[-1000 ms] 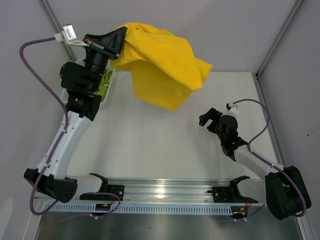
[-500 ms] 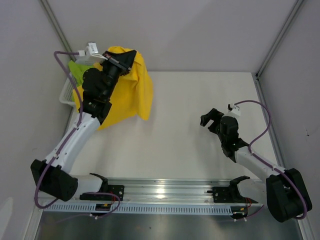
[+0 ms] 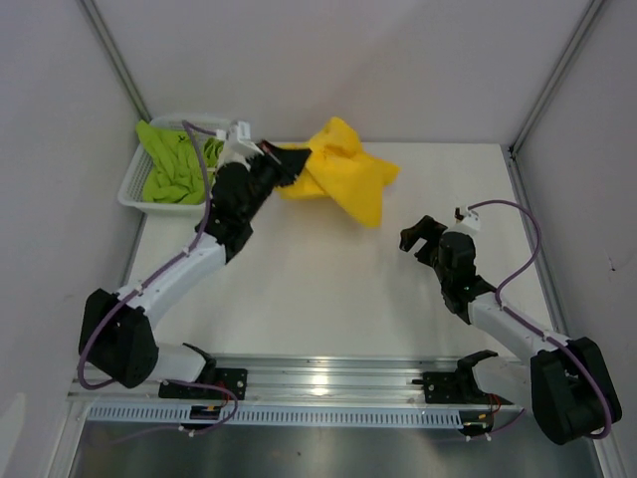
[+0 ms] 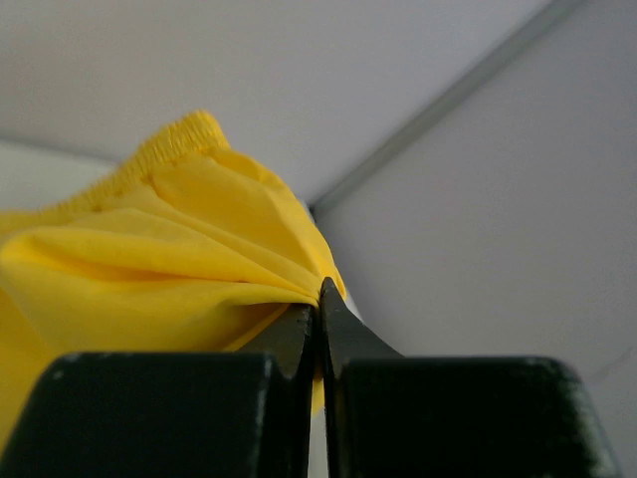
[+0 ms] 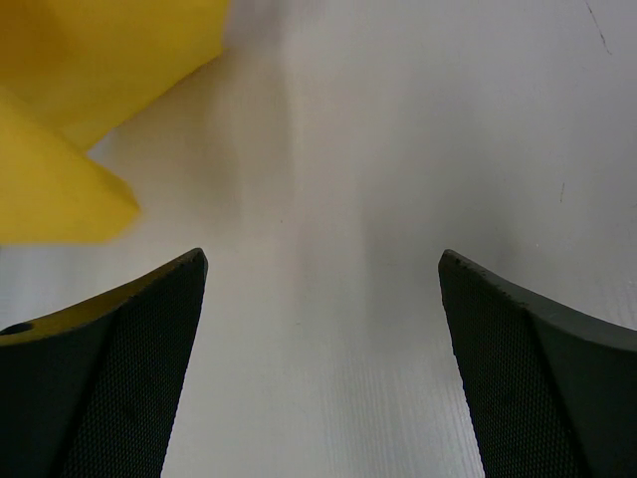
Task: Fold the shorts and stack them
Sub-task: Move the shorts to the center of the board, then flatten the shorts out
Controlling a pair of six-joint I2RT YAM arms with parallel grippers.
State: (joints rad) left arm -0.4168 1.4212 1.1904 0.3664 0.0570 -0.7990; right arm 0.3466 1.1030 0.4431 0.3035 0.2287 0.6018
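top external: left gripper [image 3: 295,162] is clamped on an edge of the yellow shorts [image 3: 348,181], at the far side of the table [image 3: 299,289]. The yellow shorts are bunched, spreading right of the gripper over the far middle of the table. Can't tell from here how much of the fabric rests on the surface. Lime green shorts [image 3: 174,169] lie crumpled in the white basket [image 3: 127,195] at the far left corner. Right gripper [image 3: 416,234] sits at mid right, jaws spread, holding nothing, apart from the yellow fabric.

left wrist: left gripper [image 4: 320,299] has its fingertips pressed together with a pinch of yellow shorts [image 4: 149,259] between them. Folds fan out from the pinch point. A gathered elastic hem runs along the top of the fabric.

right wrist: right gripper [image 5: 323,259] is wide open, both fingers low in view, bare table [image 5: 398,149] between them. Yellow shorts [image 5: 80,100] fill the upper left corner, blurred, a corner of cloth just beyond the left finger, not touching it.
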